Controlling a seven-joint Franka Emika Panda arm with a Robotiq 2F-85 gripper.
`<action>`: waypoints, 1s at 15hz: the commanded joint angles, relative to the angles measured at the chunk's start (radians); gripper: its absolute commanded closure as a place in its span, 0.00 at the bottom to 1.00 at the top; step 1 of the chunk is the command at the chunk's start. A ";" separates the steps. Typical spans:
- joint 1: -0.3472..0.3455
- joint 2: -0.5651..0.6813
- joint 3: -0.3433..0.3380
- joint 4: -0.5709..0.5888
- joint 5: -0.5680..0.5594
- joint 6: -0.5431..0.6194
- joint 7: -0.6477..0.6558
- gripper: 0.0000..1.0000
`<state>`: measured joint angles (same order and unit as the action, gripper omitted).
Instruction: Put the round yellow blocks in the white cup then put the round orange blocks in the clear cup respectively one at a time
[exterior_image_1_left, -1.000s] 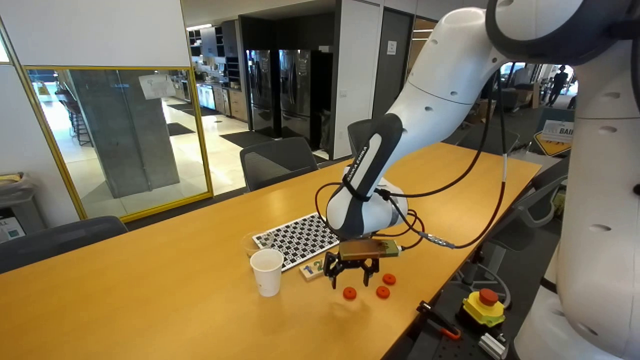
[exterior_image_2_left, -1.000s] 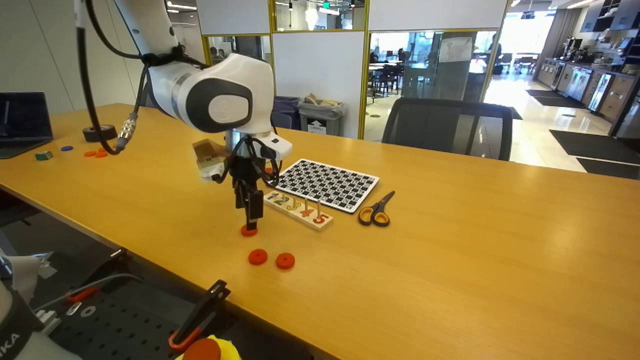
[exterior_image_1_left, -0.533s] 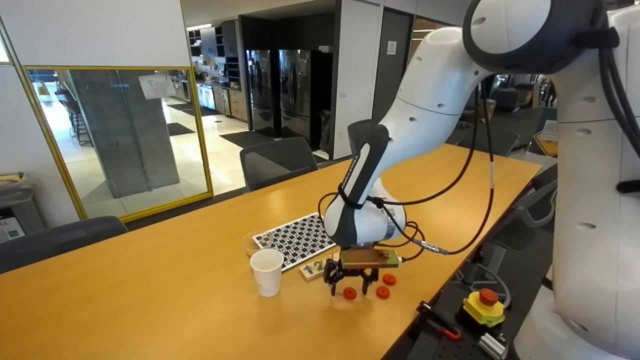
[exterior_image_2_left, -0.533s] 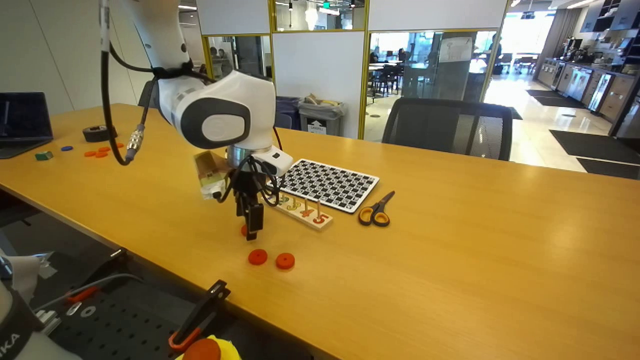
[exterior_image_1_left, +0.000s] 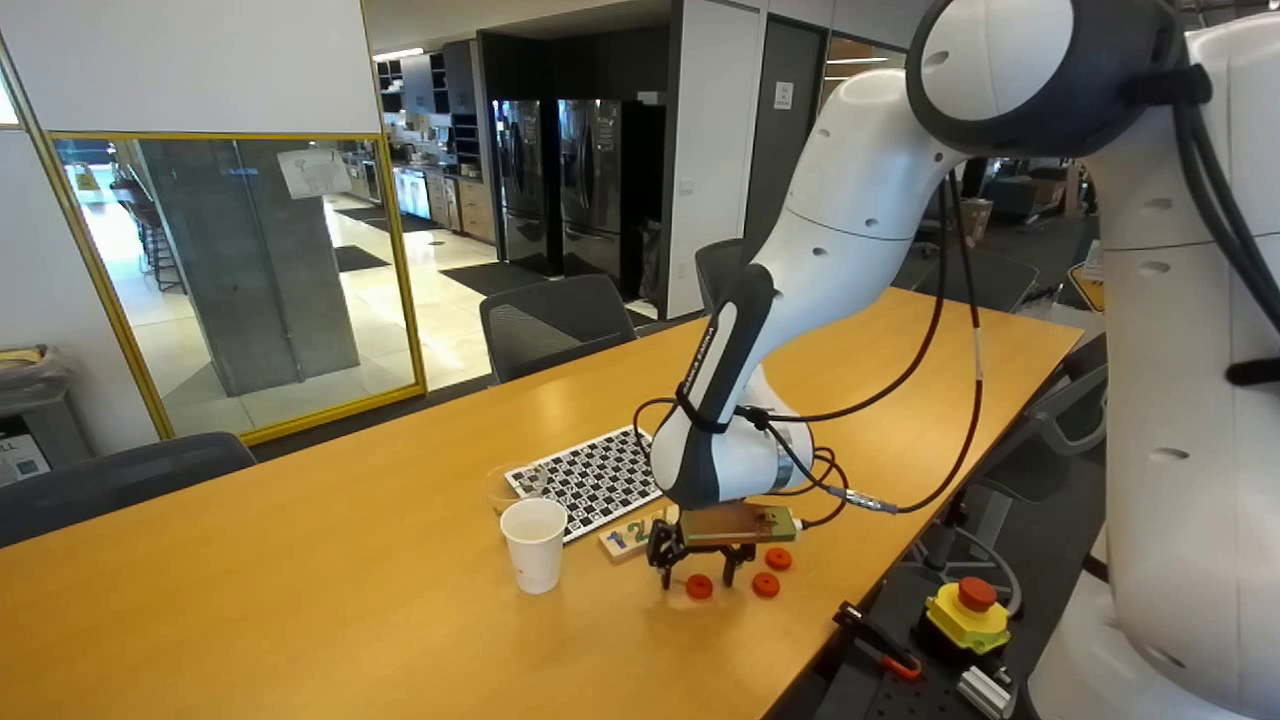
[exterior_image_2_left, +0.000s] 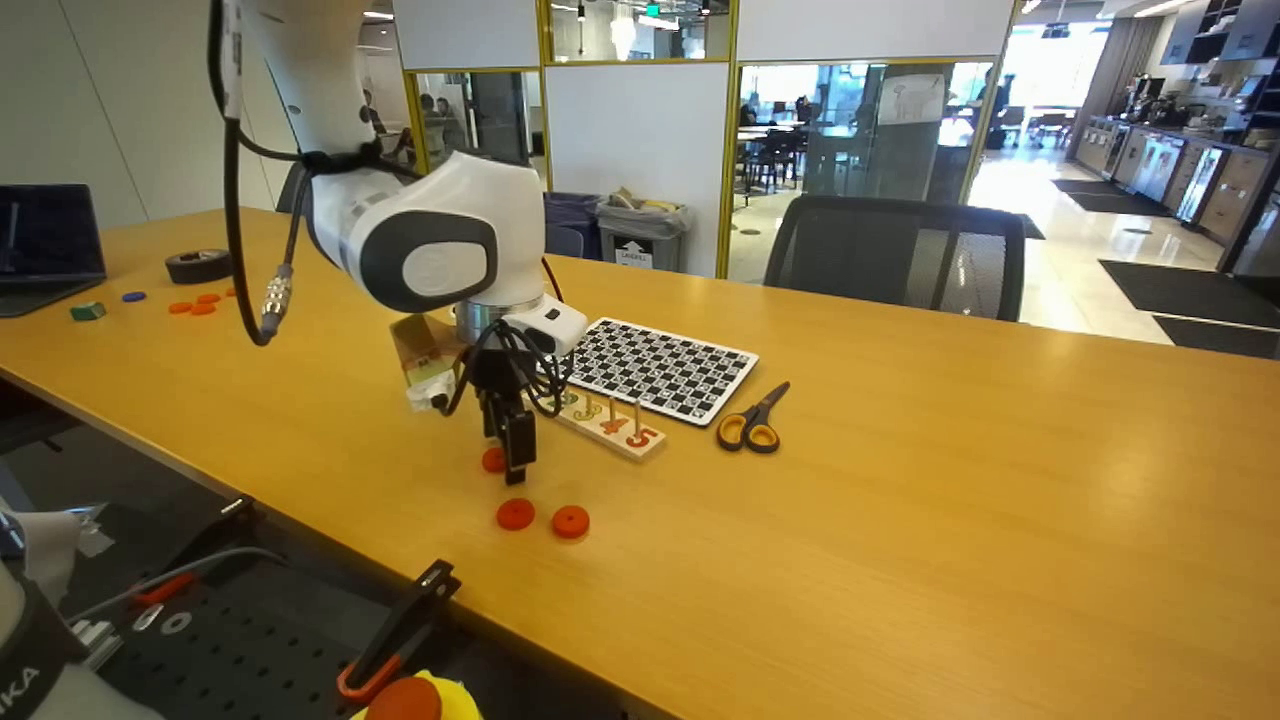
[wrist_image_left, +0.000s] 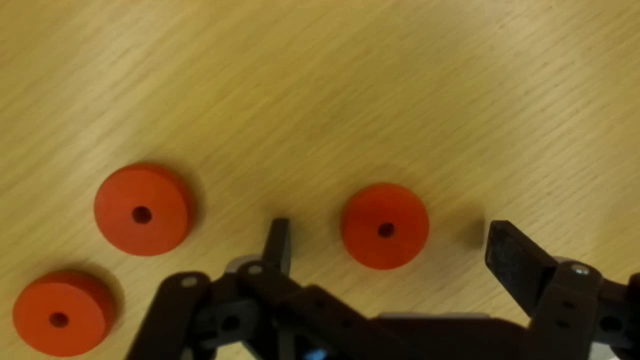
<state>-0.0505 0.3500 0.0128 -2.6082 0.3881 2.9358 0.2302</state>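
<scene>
Disc (wrist_image_left: 385, 222), red-orange, round, flat, small dark hole at centre, lies on table (wrist_image_left: 300, 80). Claw (wrist_image_left: 389, 227) stands spread, jaws either side of it, clear of its edge. Two like discs (wrist_image_left: 142, 200) lie near; white cup (exterior_image_1_left: 536, 555) stands upright.

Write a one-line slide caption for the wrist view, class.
Open gripper, one round orange block showing between its jaws, two more on the table at picture left.

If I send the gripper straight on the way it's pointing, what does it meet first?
Probably the tabletop: in the wrist view, the open fingers stand either side of one round orange block, with gaps both sides. Remaining height is hard to judge.
</scene>
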 joint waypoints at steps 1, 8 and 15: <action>0.078 -0.008 -0.063 -0.018 -0.079 0.021 0.082 0.00; 0.146 -0.035 -0.106 -0.038 -0.134 0.017 0.153 0.00; 0.179 -0.048 -0.139 -0.048 -0.151 0.026 0.187 0.00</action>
<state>0.1005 0.3418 -0.0965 -2.6253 0.2737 2.9389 0.3743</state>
